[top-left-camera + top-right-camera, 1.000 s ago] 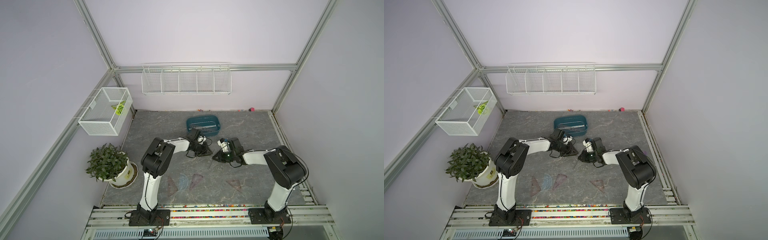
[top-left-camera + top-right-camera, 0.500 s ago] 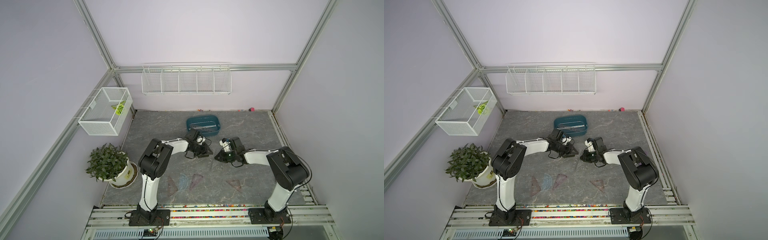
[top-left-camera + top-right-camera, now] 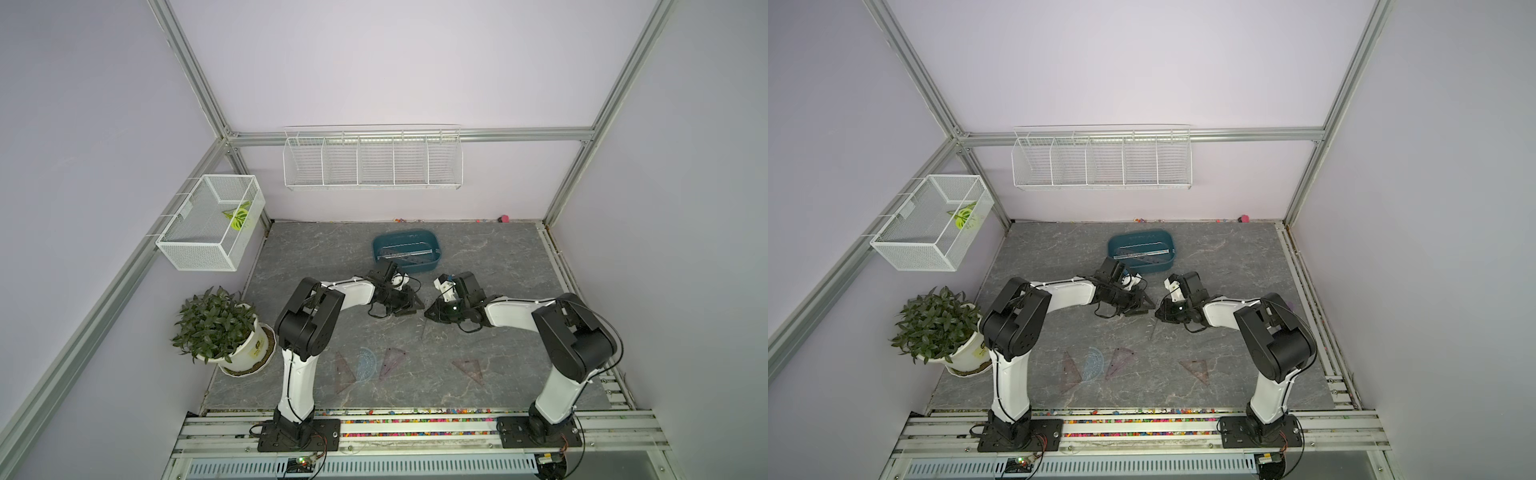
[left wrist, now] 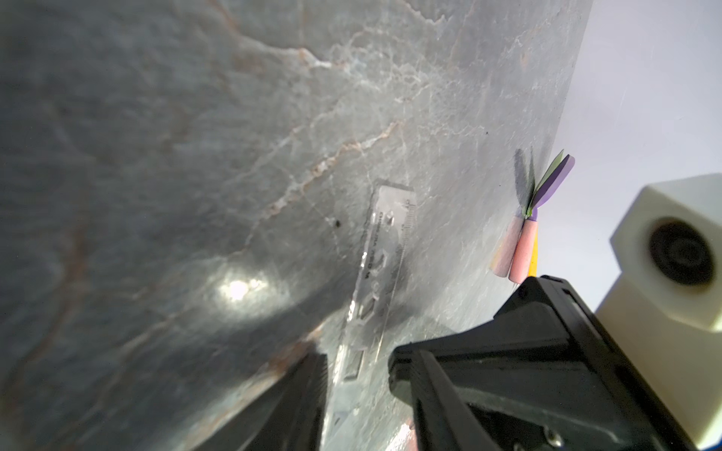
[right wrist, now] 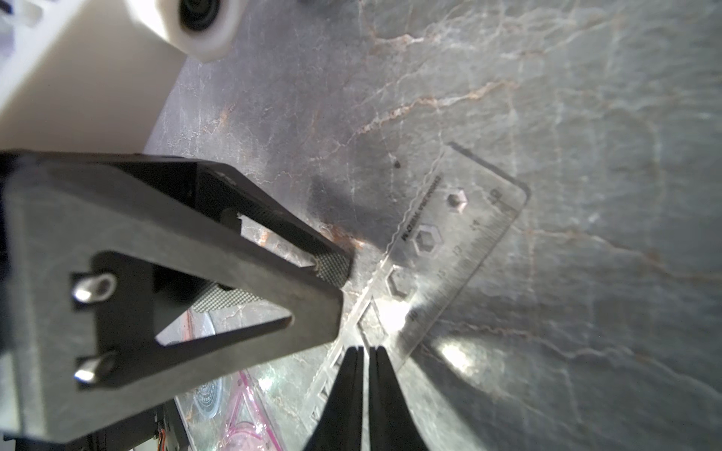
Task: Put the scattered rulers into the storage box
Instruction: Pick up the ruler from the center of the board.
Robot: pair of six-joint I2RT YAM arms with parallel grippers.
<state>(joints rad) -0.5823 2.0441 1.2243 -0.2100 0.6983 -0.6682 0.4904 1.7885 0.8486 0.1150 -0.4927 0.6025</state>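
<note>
Clear straight plastic ruler (image 5: 449,250) lies on grey marbled table (image 5: 547,97), long axis running out from right gripper (image 5: 365,359) (fingers together) and through left gripper (image 4: 357,375) (fingers apart, unclamped), which sits nearer dark teal plastic storage box (image 3: 415,268).

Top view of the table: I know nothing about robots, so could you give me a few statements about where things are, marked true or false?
1. The storage box already holds straight rulers. True.
2. The clear ruler is inside that box. False: it is on the table, between the left gripper and the right gripper.
3. The protractor lies on the table, outside the box. True.
4. The left gripper is shut tight. False: its jaws stand apart.
5. The potted plant stands beside the right arm. False: it is beside the left arm.
</note>
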